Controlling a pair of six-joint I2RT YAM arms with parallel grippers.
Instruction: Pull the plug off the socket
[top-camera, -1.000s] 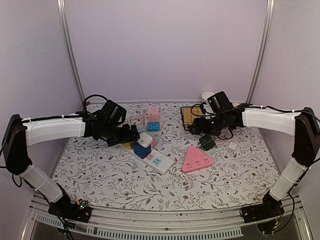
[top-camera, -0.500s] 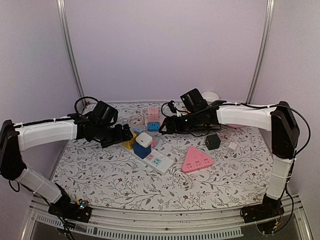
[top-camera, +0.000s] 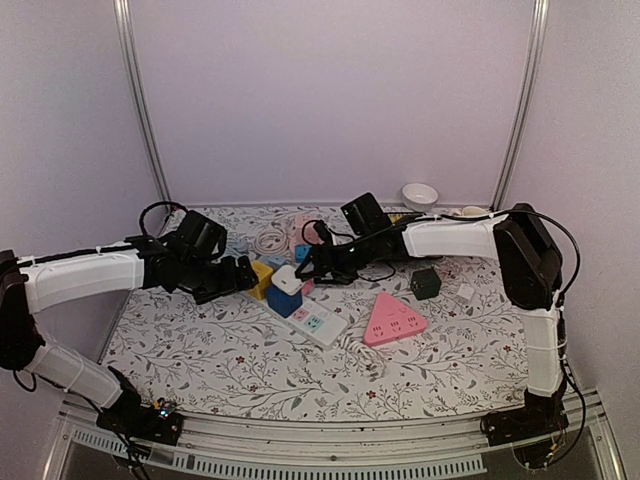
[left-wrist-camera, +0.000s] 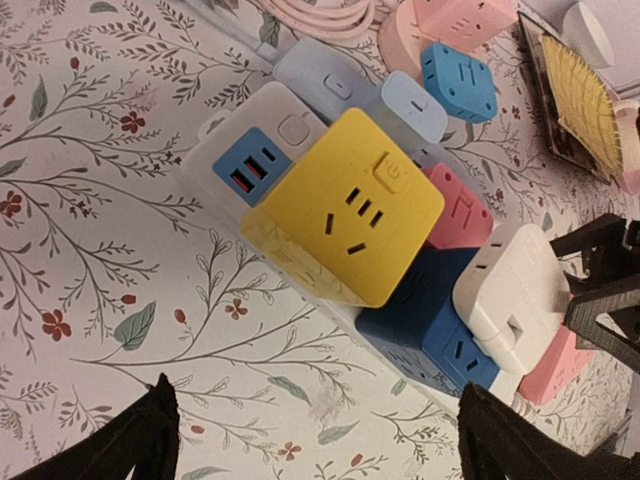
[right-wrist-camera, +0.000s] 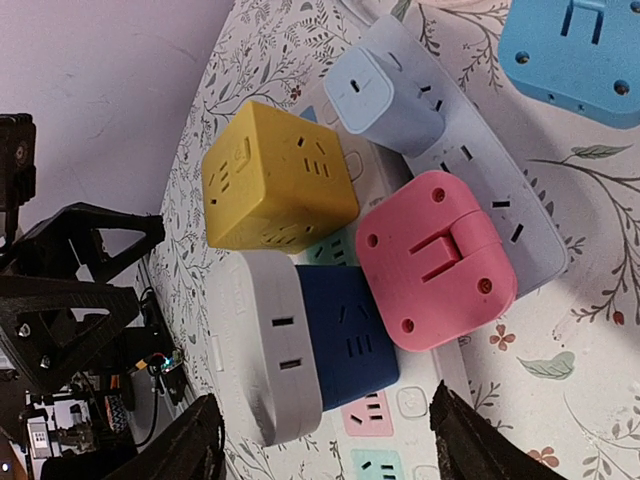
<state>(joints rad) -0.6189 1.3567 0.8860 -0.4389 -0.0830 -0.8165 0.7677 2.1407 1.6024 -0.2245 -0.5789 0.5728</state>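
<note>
While every plug in view sits seated in its socket, the task is judged not done and the pull itself not begun. The table (top-camera: 200, 340) has a floral cover, and both arms reach over it from opposite sides to meet at one cluster near its middle. The strip (top-camera: 322, 325) is white, lies aslant and carries that cluster at its far end. The yellow cube (left-wrist-camera: 345, 215) stands on the strip nearest the left arm. The blue cube (right-wrist-camera: 345, 335) stands just beside it, also on the strip. The white plug (right-wrist-camera: 265, 345) is pressed flush against one face of the blue cube with no gap showing. By its place before the right arm it is judged the item to remove, though the frames do not settle this. The pink plug (right-wrist-camera: 435, 260) sits on the strip touching the blue cube, and the pale blue plug (right-wrist-camera: 385, 95) sits farther along. The left gripper (left-wrist-camera: 318, 390) is spread fully and holds nothing, with the yellow cube just ahead of its fingers and no contact seen. The right gripper (right-wrist-camera: 322, 400) has its fingers apart with nothing between them. The white plug and blue cube lie just ahead of its gap, untouched. Outstanding steps are closing the right fingers on the white plug, steadying the strip or cube (the left arm looks placed for that), and drawing the plug straight off. One risk is noted: the blue cube may lift with the plug.
</note>
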